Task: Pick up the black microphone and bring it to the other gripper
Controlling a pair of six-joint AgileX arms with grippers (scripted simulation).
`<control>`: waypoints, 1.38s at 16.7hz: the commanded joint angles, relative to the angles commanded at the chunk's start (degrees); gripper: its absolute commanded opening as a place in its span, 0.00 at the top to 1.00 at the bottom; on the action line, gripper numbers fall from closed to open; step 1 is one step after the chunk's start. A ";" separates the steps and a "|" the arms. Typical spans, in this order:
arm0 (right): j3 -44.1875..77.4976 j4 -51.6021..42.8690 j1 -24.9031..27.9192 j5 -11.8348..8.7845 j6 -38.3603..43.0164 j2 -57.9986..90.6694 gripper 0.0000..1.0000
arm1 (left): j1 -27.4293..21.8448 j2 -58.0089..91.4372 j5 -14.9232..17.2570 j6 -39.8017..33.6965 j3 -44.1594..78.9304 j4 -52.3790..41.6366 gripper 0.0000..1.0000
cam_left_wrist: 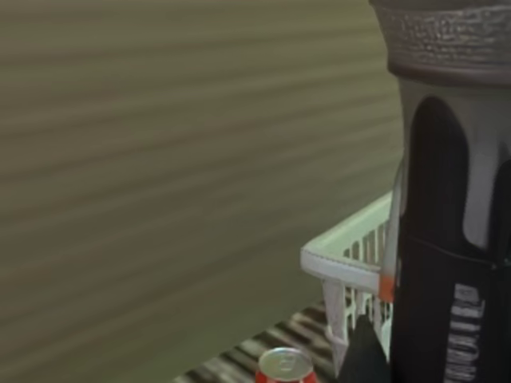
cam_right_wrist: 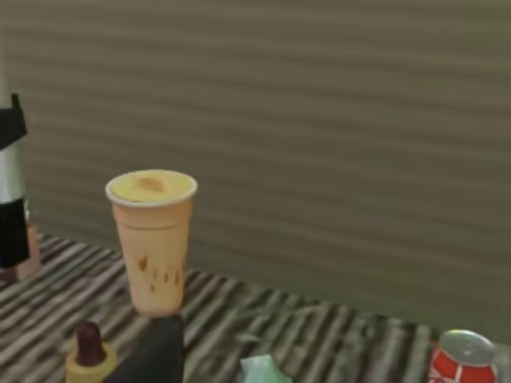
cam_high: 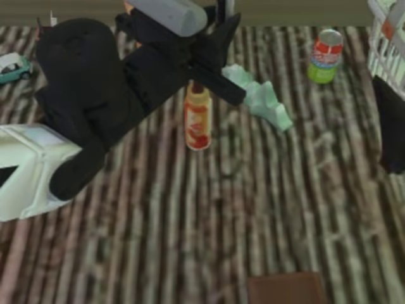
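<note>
The left arm reaches from the table's left side up toward the far edge in the top view. The left gripper (cam_high: 212, 47) is raised above the table near the far edge, and it holds the black microphone (cam_high: 171, 16). The grey head of the microphone shows at the very top of the top view, and the black handle goes down between the fingers. In the left wrist view the microphone (cam_left_wrist: 451, 239) stands upright very close to the camera, with its mesh head at the top. The jaws are clamped on the handle.

Just below the left gripper stands the orange bottle (cam_high: 197, 117) with its brown cap, upright on the striped table (cam_high: 253, 209). A pale green crumpled thing (cam_high: 266, 98) lies just beside it to the right. A red and green can (cam_high: 325, 56) stands further right, near a white basket (cam_high: 386, 44) at the table's right edge. A small toy car (cam_high: 12, 66) sits at the left edge.

The right gripper (cam_high: 391, 126) is only a dark shape at the right edge, well apart from the microphone. Nobody can tell if its jaws are apart or together. The right wrist view shows an orange cup (cam_right_wrist: 152, 239) standing on the table.
</note>
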 joint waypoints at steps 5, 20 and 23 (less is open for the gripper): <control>12.13 6.49 11.87 1.88 -0.45 19.31 0.00 | 0.00 0.00 0.00 0.00 0.00 0.00 1.00; 24.90 11.35 16.48 2.18 -0.70 36.92 0.00 | 0.00 0.00 0.00 0.00 0.00 0.00 1.00; 31.25 13.20 15.73 1.58 -0.67 45.60 0.00 | 0.00 0.00 0.00 0.00 0.00 0.00 1.00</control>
